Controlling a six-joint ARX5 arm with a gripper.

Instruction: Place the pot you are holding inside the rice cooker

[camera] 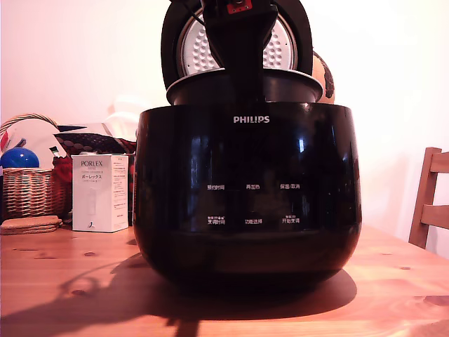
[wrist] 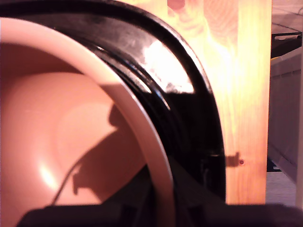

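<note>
Pincer [wrist: 163, 198] clamped on pot [camera: 295, 88] rim — pot sits partly within rice cooker [camera: 245, 189] (lid raised). Cooker stands on table [camera: 63, 281].

Exterior view: the rice cooker [camera: 247, 196] body hides most of the pot [camera: 280, 88]; we see only its rim and upper wall. The arm [camera: 238, 42] covers the middle of the lid [camera: 284, 42], and the picture's top edge cuts both off. We cannot make out the gripper's fingertips here.

Wrist view: the gripper [wrist: 163, 208] is a dark blur at the picture's edge; jaw position cannot be read. The pot's [wrist: 71, 142] rim runs out of the picture. The small white button labels [camera: 252, 203] are too small to read.
</note>
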